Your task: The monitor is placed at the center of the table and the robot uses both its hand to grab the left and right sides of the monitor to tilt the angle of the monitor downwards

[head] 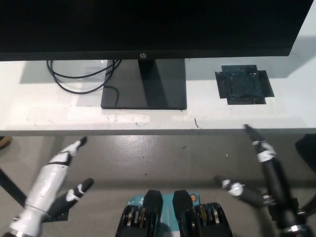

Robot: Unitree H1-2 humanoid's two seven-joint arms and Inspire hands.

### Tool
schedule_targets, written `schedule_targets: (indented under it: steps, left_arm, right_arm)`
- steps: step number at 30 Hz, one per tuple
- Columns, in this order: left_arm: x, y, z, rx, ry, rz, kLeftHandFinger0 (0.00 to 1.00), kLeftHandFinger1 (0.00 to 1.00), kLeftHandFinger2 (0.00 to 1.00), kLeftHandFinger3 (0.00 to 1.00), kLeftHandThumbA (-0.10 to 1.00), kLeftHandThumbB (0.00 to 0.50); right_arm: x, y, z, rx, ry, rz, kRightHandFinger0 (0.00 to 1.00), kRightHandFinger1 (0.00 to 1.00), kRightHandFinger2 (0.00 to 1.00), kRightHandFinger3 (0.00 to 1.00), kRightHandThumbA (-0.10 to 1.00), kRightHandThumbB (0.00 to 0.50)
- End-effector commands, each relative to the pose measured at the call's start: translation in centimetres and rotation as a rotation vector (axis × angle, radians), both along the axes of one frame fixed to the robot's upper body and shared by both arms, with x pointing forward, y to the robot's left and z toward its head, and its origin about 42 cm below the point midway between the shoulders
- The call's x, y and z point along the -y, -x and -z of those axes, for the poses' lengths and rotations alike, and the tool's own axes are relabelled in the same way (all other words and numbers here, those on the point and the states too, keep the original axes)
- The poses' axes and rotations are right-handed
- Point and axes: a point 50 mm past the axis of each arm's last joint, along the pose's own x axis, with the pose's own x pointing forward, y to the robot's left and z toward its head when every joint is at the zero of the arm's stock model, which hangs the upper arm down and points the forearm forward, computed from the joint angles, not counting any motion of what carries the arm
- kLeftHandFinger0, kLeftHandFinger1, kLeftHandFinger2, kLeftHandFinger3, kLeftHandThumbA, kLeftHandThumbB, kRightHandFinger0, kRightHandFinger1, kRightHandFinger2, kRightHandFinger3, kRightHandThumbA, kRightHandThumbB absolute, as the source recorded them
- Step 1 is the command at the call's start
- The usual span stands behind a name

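- The white left hand [49, 185] hangs low at the picture's lower left, below the table edge [148, 131], fingers spread wide and holding nothing.
- The monitor [148, 27] stands mid-table on its base [144, 91], cables [79, 74] looped to its left; how far its screen leans I cannot tell from this steep view.
- The black right hand [264, 177] sits low at the lower right — fingers splayed, empty, well clear of the screen.
- Judgement: both hands low suits either reaching up or having let go; any grip should take both side edges evenly, clear of the taped patch [244, 84].
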Motion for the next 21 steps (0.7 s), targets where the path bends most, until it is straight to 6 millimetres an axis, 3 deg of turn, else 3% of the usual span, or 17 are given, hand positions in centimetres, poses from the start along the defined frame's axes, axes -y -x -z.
schedule_targets:
  steps: [1, 7, 12, 21]
  left_arm:
    - [1.6, 0.0, -0.6, 0.038, 0.219, 0.116, 1.0, 1.0, 1.0, 1.0, 1.0, 0.371]
    - [1.1, -0.9, 2.7, -0.083, 0.255, 0.062, 1.0, 1.0, 1.0, 1.0, 1.0, 0.353]
    - [0.5, -1.7, 4.6, -0.165, 0.28, 0.036, 1.0, 1.0, 1.0, 1.0, 1.0, 0.366]
    - [0.2, -1.6, 5.6, -0.192, 0.248, 0.017, 1.0, 1.0, 1.0, 1.0, 1.0, 0.37]
  right_arm:
    - [-3.2, 0.4, -0.7, 0.114, -0.237, -0.067, 1.0, 1.0, 1.0, 1.0, 1.0, 0.417]
    - [-3.8, -0.7, 3.1, -0.044, -0.252, -0.042, 1.0, 1.0, 1.0, 1.0, 1.0, 0.39]
    - [-3.5, -1.9, 5.7, -0.144, -0.239, -0.003, 1.0, 1.0, 1.0, 1.0, 1.0, 0.425]
    - [-2.8, -2.3, 7.0, -0.189, -0.223, 0.029, 1.0, 1.0, 1.0, 1.0, 1.0, 0.456]
